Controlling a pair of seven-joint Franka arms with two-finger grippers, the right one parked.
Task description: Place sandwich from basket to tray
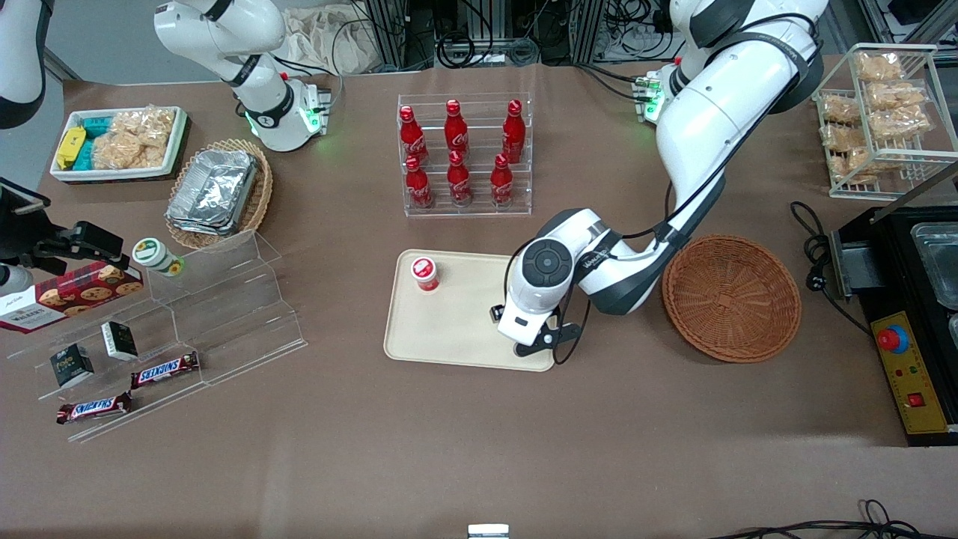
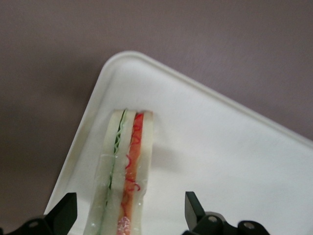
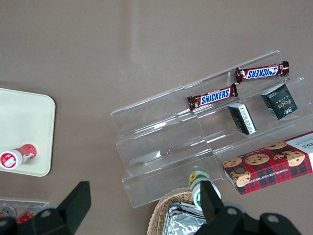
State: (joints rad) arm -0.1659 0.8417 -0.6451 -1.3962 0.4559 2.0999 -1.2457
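The left arm's end effector (image 1: 533,346) hangs low over the corner of the flat rectangular beige-cream tray (image 1: 449,329) that lies nearest the front camera and toward the round, shallow, reddish-brown woven wicker basket (image 1: 731,296). In the wrist view its two dark fingers (image 2: 63,211) stand spread apart, released, with the triangular white-bread sandwich (image 2: 124,171) lying between them on the tray (image 2: 220,161), touching neither finger. The sandwich shows its cut edge, with a green filling layer and a red-orange one running side by side between pale bread slices, and it rests close to a rounded corner of the tray. From the front the sandwich is hidden under the arm's wrist.

The basket sits just beside the tray on the brown table (image 1: 479,449), toward the working arm's end, with nothing in it. A small red-and-white cup (image 1: 425,272) stands on the tray, well apart from the end effector and farther from the front camera. A clear acrylic rack of red soda bottles (image 1: 464,153) stands farther still from that camera than the tray.
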